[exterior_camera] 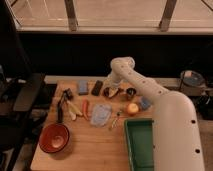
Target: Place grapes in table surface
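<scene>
Hovering right above the small dark reddish-purple bunch of grapes (110, 92) on the light tan wooden table surface (95, 145), the gripper (114, 86) may hold them; I cannot tell.

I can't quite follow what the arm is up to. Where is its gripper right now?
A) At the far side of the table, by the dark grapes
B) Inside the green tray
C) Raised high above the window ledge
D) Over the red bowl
A: the gripper is low at the far side of the table surface, right at the grapes, just beside the dark block.
</scene>
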Tool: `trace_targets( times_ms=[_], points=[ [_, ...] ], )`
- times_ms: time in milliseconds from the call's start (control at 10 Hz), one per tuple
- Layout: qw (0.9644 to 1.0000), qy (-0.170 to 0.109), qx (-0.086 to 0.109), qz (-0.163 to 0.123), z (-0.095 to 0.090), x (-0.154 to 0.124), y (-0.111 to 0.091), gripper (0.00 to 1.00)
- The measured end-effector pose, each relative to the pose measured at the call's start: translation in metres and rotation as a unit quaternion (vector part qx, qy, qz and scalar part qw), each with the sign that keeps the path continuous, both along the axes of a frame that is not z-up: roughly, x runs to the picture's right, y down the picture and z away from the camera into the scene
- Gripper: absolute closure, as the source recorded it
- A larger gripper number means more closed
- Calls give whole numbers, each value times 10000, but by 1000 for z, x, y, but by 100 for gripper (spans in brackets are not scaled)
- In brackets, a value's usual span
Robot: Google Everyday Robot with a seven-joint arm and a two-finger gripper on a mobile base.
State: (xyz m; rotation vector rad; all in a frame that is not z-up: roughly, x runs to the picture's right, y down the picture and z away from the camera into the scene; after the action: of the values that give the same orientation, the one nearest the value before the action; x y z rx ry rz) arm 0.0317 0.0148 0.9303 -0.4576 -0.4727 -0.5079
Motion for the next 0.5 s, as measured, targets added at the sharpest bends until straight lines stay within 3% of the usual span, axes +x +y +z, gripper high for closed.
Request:
trace_targets(
  times_ms=[200,500],
  points=[
    [9992,-2,384,112,-30,8,-24,100],
    [9951,-63,950,252,-83,21,-60,100]
  ],
)
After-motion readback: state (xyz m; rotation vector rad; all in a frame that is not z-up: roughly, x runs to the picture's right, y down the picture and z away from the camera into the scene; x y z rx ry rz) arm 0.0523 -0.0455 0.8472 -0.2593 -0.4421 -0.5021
